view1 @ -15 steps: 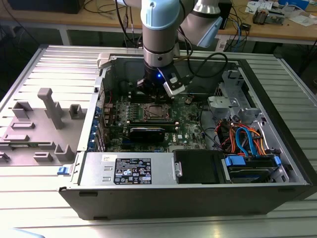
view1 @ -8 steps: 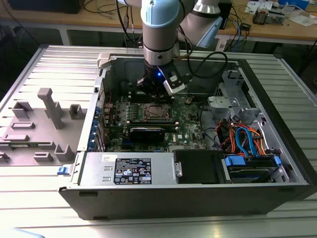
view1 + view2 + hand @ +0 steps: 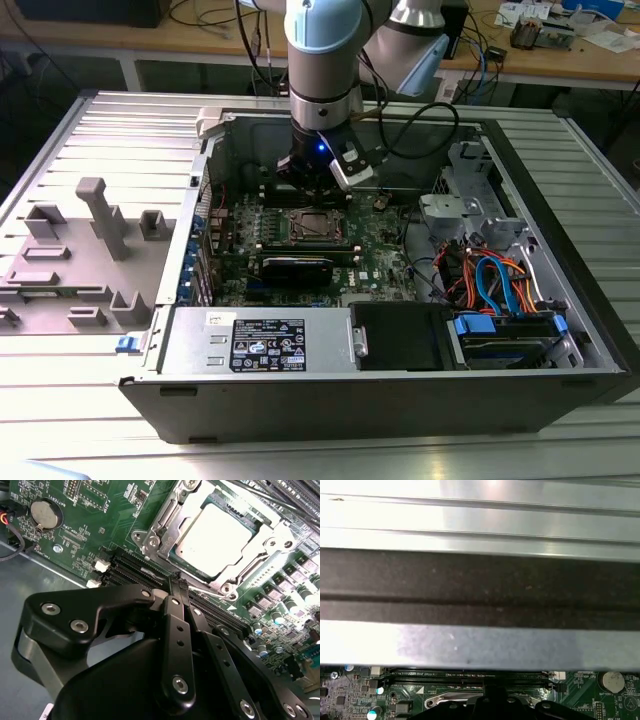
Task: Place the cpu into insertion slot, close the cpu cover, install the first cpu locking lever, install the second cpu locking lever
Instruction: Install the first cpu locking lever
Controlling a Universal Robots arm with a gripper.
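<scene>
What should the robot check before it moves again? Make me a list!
1. The cpu lies flat and is not tilted: ok.
2. The cpu cover is down around the chip: ok, it looks flat.
3. Locking levers are hooked down: cannot tell.
4. The pincer is shut and holds nothing: ok.
5. The pincer tip is near the cover's edge, by the memory slots: ok.
</scene>
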